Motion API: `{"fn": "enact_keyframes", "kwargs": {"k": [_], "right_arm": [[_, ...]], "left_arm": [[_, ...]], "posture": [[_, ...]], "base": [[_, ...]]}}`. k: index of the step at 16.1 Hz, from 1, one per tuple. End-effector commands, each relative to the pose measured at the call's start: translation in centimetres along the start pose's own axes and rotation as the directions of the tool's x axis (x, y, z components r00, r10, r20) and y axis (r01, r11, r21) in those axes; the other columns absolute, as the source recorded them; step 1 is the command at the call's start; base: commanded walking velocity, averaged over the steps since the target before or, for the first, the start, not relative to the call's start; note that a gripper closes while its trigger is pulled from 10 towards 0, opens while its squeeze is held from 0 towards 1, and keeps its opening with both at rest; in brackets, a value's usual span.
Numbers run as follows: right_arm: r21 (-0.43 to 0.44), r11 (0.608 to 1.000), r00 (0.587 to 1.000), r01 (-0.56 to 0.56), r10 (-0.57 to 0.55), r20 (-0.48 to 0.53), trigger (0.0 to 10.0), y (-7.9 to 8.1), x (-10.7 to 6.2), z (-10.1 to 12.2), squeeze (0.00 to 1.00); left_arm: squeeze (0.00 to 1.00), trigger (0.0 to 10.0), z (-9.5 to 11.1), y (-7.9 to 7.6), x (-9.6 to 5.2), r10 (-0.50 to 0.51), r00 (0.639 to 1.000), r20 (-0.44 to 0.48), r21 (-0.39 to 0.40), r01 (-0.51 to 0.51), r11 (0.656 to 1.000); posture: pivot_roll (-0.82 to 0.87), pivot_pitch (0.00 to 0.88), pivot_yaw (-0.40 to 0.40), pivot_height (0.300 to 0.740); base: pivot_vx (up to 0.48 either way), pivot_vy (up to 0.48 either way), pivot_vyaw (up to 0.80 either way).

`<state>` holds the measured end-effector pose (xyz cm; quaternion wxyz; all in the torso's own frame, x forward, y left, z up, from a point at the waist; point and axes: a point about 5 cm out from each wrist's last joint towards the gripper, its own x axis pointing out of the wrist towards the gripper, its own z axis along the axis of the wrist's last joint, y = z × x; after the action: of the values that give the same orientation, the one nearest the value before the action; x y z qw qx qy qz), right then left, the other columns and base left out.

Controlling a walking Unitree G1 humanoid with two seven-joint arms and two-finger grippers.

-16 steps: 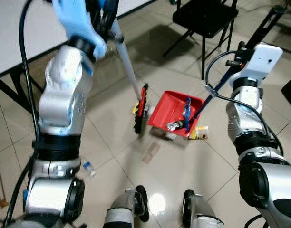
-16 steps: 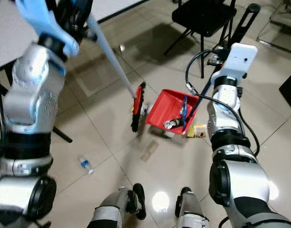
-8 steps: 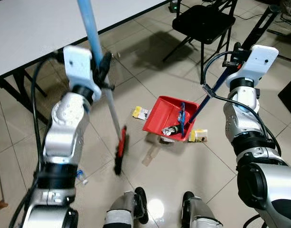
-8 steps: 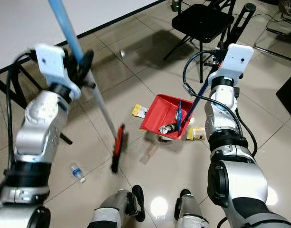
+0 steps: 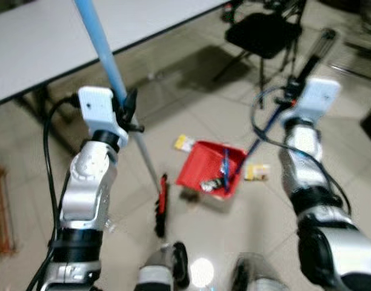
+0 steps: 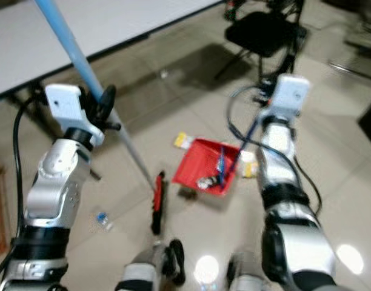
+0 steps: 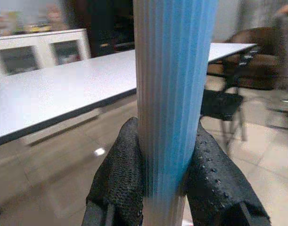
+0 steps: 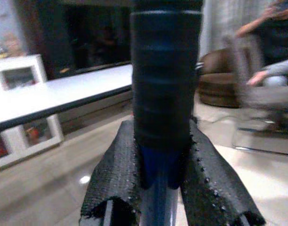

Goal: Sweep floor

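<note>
Both arms raised, left gripper [image 7: 165, 188] and right gripper [image 8: 160, 188] clamped (fingers closed).

My fingers [image 7: 116, 179]: matt dotted black fabric. Broom pole [image 7: 172, 94]: ribbed blue plastic. Floor [image 5: 246, 212]: glossy tile. Dustpan [image 5: 203, 170]: red plastic.

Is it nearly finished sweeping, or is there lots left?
Partway. Some rubbish already sits in the red dustpan. The left gripper grips the broom, the right gripper the dustpan handle. A yellow wrapper, a packet and a small bottle remain on the floor.

Silver jointed arms with black elbow bands, white camera boxes at the wrists, looping black cables, textured black fingers [image 7: 116, 181].
</note>
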<state>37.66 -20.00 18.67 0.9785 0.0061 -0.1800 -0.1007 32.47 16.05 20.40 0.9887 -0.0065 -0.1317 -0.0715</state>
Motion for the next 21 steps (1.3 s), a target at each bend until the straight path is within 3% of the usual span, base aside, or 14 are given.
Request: {"fn": "enact_keyframes", "kwargs": {"k": [1,9,21], "right_arm": [[0.023,0.999,0.998,-0.029,0.027,0.055,10.0,1.15,0.46,1.29,0.0],[0.023,0.999,0.999,-0.032,0.031,0.024,10.0,1.11,-0.15,0.75,0.0],[0.015,0.999,0.999,-0.037,0.037,0.0,10.0,1.02,-0.05,0.69,0.0]], "left_arm": [[0.0,10.0,0.66,0.74,-0.25,0.034,0.999,0.037,0.015,-0.035,0.999],[0.0,10.0,0.88,0.57,-0.35,0.042,0.998,0.039,0.019,-0.042,0.999],[0.0,10.0,1.11,0.2,-0.41,0.036,0.998,0.059,0.036,-0.039,0.999]], "posture": [[0.0,0.176,0.137,0.74],[0.0,0.16,0.134,0.74],[0.01,0.183,0.125,0.74]], "base": [[0.416,0.0,0.0],[0.406,0.0,0.0],[0.0,0.0,0.0]]}}
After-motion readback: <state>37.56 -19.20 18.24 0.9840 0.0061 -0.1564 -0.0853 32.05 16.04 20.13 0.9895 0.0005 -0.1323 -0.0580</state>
